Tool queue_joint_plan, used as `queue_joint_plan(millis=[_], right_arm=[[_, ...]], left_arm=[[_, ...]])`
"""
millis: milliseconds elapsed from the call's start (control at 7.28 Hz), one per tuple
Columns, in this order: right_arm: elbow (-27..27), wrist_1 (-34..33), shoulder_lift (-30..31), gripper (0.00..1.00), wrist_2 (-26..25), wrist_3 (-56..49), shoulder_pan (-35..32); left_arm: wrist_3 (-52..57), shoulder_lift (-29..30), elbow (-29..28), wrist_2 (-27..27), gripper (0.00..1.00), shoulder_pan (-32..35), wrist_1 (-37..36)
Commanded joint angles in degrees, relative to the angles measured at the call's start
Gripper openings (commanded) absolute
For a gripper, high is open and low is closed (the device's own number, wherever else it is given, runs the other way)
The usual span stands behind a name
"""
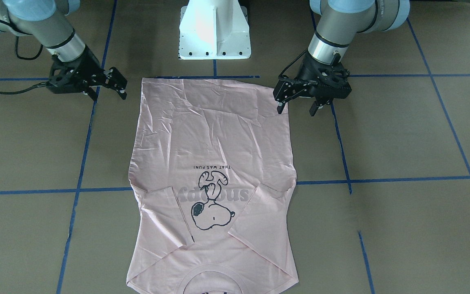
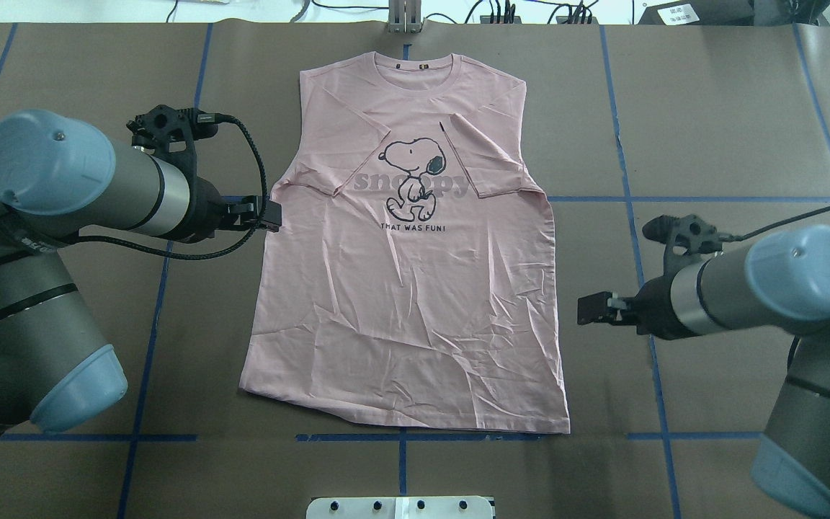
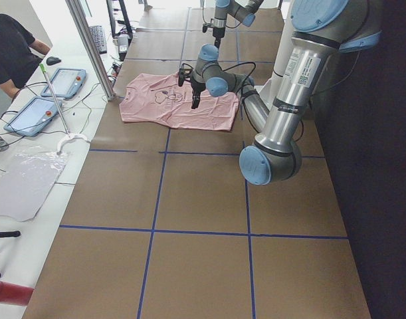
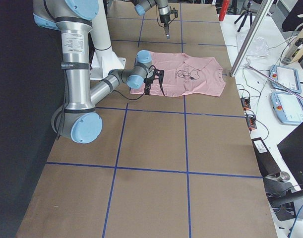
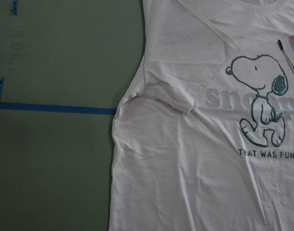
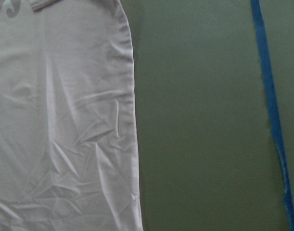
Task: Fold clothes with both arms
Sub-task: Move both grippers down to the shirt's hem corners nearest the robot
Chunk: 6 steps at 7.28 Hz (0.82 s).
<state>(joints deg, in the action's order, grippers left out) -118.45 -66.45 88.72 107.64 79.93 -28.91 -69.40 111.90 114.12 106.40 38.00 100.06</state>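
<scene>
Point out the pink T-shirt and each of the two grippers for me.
pink T-shirt [image 2: 400, 310], overhead view, on its creased lower front.
left gripper [image 1: 295, 111], front-facing view, midway between its open fingertips.
right gripper [image 1: 109, 97], front-facing view, midway between its open fingertips.

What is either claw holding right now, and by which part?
Nothing. The left claw and right claw are both open, and neither grips the T-shirt.

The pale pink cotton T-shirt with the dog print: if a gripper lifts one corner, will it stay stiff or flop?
Probably floppy: the pale pink cotton T-shirt lies flat, covered in fine creases. Its folded-in sleeves suggest it bends easily. Likely light; pushed, it would probably bunch rather than slide.
</scene>
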Motion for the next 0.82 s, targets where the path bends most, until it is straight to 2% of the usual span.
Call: queue_joint_plan(millis=[0,275,412,687], right_arm=[[-0.5,-2.4,0.2,1.00,-10.6,3.7,11.2],[0.2,-3.9,-0.1,1.00,-14.7,4.3,16.7],[0.2,-6.6,-0.4,1.00,-14.8,4.3,17.0],[0.7,-7.5,-0.9,1.00,-14.8,4.2,18.3]], left_arm=[[0.0,-0.4,0.5,-0.1,1.00,-0.4,0.0],[-0.1,-0.4,0.2,-0.1,1.00,-0.5,0.0],[-0.4,-0.4,0.0,-0.1,1.00,-0.6,0.0],[-0.3,-0.4,-0.2,-0.1,1.00,-0.7,0.2]])
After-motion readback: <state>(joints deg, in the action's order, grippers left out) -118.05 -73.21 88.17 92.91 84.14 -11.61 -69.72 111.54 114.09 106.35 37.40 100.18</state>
